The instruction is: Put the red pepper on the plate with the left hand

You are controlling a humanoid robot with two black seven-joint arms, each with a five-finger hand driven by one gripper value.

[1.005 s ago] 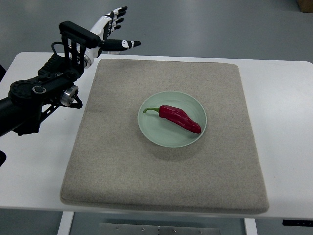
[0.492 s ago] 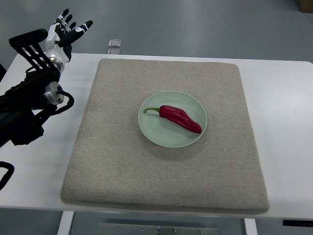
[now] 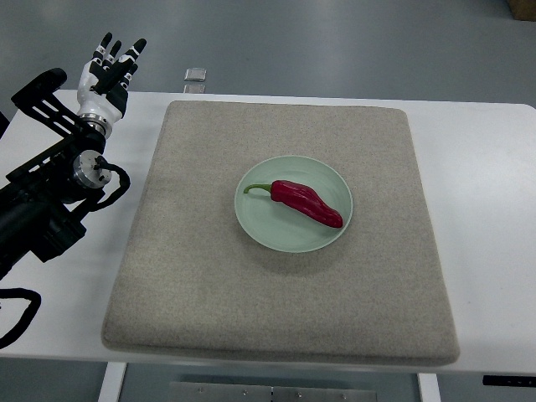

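The red pepper lies across the pale green plate at the middle of the mat, so placement looks complete. The left robot hand hangs at the surface's far left corner, fingers spread and empty, clear of the plate.

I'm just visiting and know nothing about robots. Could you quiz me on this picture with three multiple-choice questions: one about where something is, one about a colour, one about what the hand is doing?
1. Where does the red pepper lie?
A. on the bare table
B. on the plate
C. in the hand

2. What colour is the plate?
A. pale green
B. black
C. orange

3. How is the left hand?
A. gripping the pepper
B. pressing on the plate
C. open and empty, at the far left corner

Answers: 1 B, the pepper rests inside the plate's rim. 2 A, pale green against the grey mat. 3 C, its fingers are spread, holding nothing.
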